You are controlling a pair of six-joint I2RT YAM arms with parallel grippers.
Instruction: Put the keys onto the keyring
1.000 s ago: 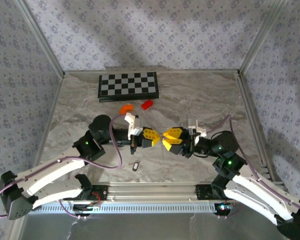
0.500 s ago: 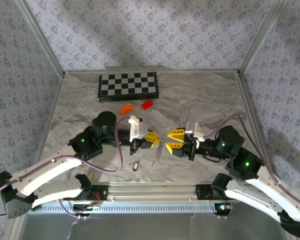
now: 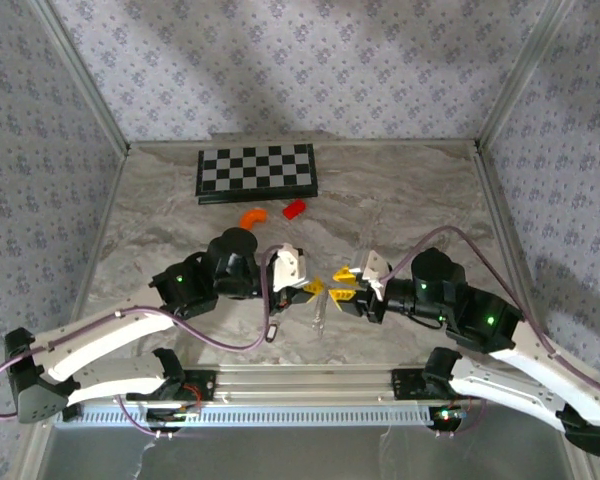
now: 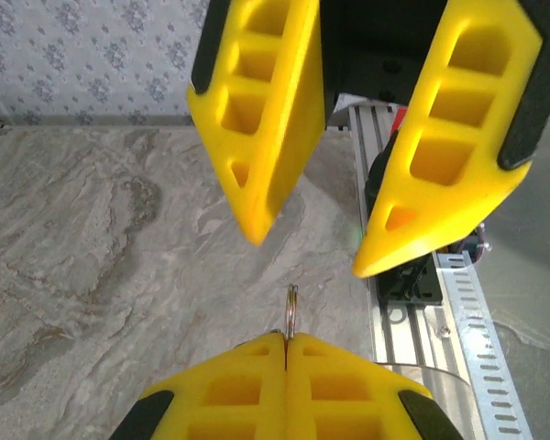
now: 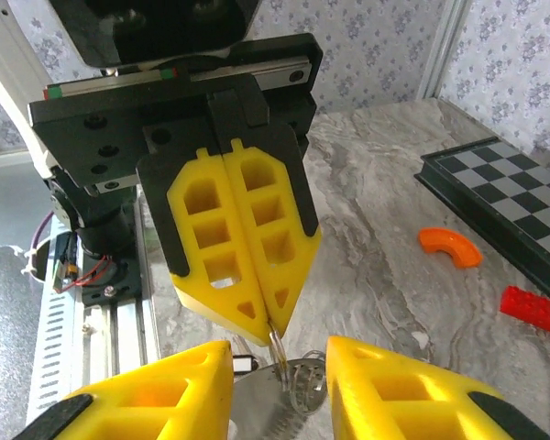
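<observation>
- Checkerboard (image 3: 257, 172) at the far side of the marble table (image 3: 410, 200).
- Curved orange piece (image 3: 252, 215) and red block (image 3: 295, 208) lie just in front of it, well apart from both grippers.
- Small dark object (image 3: 271, 331) lies on the table near the front edge, beside the left arm's purple cable.
- Left gripper (image 3: 315, 290): fingers pressed together, pinching the keyring (image 4: 291, 312), which hangs from the tips.
- Right gripper (image 3: 340, 284): fingers apart, facing the left gripper closely, either side of the ring, gripping nothing.
</observation>
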